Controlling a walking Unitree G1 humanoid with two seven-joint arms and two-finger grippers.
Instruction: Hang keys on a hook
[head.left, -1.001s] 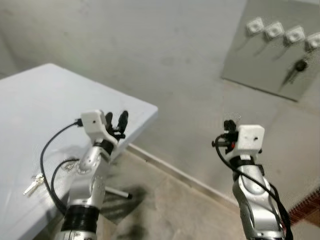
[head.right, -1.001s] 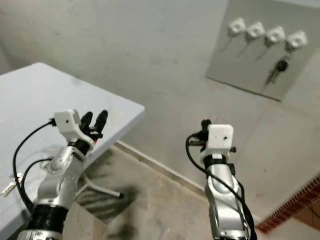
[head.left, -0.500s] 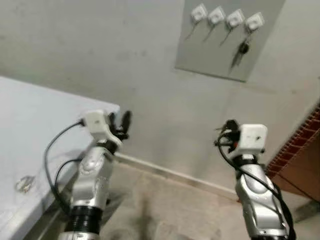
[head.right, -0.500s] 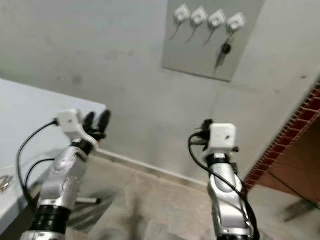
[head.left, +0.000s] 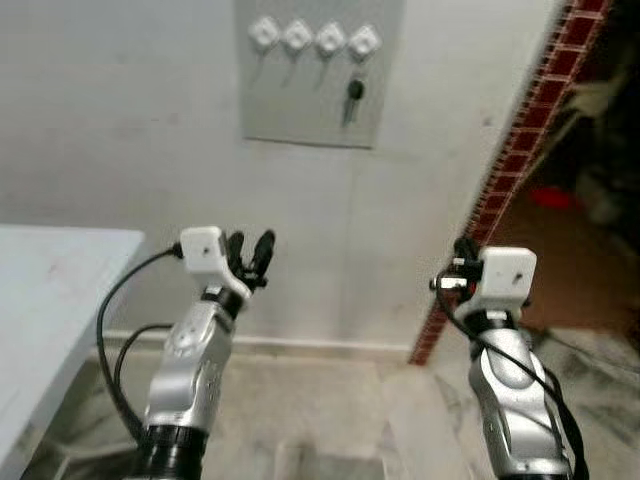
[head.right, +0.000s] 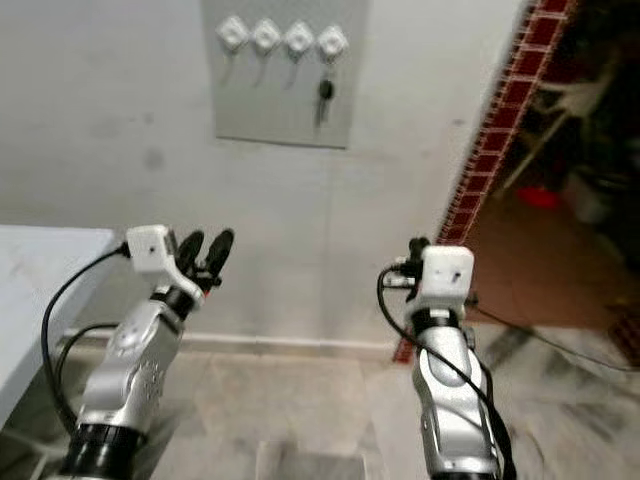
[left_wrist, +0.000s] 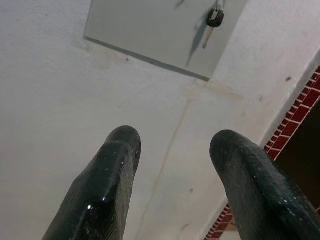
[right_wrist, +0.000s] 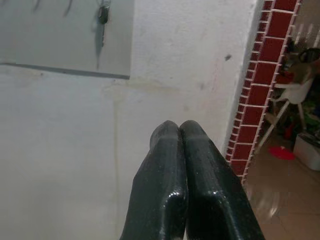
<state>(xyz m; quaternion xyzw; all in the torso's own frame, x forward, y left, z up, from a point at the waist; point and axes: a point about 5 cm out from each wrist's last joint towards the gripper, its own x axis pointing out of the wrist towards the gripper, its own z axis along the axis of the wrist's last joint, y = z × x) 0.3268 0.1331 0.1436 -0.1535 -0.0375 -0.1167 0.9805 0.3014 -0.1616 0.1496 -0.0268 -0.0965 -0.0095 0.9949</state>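
Fingers first: our left gripper (left_wrist: 172, 145) has its two black fingers spread apart with nothing between them, while our right gripper (right_wrist: 179, 131) has its fingers pressed together, also holding nothing that we can see. Both silver arms are raised in front of us at about the same height, the left one on the left and the right one on the right, each pointing toward the wall ahead.

Nearest to us on the far left is the edge of a pale table (head.left: 40, 290). Below the arms lies a light tiled floor (head.right: 300, 410).

Farther off stands a whitish plastered wall (head.left: 120, 130). High on it is a grey panel (head.left: 300, 105) carrying a row of four white hooks (head.left: 313, 39). A dark-headed key (head.left: 353, 93) hangs from the rightmost hook, dangling against the panel; the other three hooks look bare.

To the right of the wall runs a strip of red brick (head.left: 520, 150), slanting in our view. Beyond it opens a dim room with a brownish floor, a white chair (right_wrist: 295, 105) and a red object (head.left: 550, 197) that we cannot identify.
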